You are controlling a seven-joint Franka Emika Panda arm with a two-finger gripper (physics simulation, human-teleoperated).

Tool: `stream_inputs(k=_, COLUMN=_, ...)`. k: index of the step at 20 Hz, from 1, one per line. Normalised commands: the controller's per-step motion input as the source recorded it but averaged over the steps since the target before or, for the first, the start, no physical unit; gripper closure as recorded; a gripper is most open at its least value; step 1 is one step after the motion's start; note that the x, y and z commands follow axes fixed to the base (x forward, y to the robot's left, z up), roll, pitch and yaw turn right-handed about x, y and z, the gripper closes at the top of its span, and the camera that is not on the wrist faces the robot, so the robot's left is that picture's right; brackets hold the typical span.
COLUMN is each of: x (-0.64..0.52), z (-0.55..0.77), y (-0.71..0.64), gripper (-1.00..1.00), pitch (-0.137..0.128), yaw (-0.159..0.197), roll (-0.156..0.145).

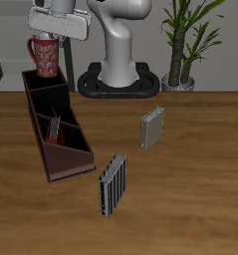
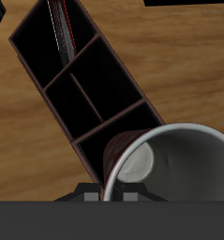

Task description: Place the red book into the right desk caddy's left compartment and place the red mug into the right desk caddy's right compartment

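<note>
My gripper [image 1: 46, 40] is shut on the red mug [image 1: 45, 58], which hangs upright in the air over the back end of the right desk caddy [image 1: 73, 169]. The wrist view looks into the mug's white inside [image 2: 179, 183], with the caddy's right compartment [image 2: 106, 142] just below it and partly hidden by the rim. That compartment [image 1: 43, 96] holds nothing. The red book [image 1: 55, 127] stands tilted inside the caddy, in the section at the other end from the mug. Its white page edges [image 2: 61, 23] show in the wrist view.
Two books stand on the wooden table: a plain grey one [image 1: 151, 127] mid-table, the other [image 1: 112, 185], grey-striped, near the caddy's front end. The robot base [image 1: 120, 65] and a potted plant [image 1: 183, 45] are at the back.
</note>
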Motion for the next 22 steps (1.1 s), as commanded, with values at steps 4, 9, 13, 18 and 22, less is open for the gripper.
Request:
stream_inputs(k=4, x=0.01, z=-0.11, y=-0.01, gripper=1.0, pitch=-0.014, yaw=-0.011, roll=-0.015)
stream_inputs(k=9, x=-0.01, z=-0.12, y=0.01, gripper=1.0, pitch=-0.009, yaw=-0.033, roll=0.0)
stream_inputs(k=13, x=-0.02, z=-0.16, y=-0.03, gripper=1.0, pitch=0.0, yaw=-0.027, roll=-0.025)
stream_inputs(k=18, x=-0.01, z=-0.09, y=-0.02, gripper=1.0, pitch=0.002, yaw=-0.014, roll=-0.008)
stream_inputs(k=22, x=-0.09, z=-0.09, y=-0.01, gripper=1.0, pitch=-0.011, yaw=-0.021, roll=0.009)
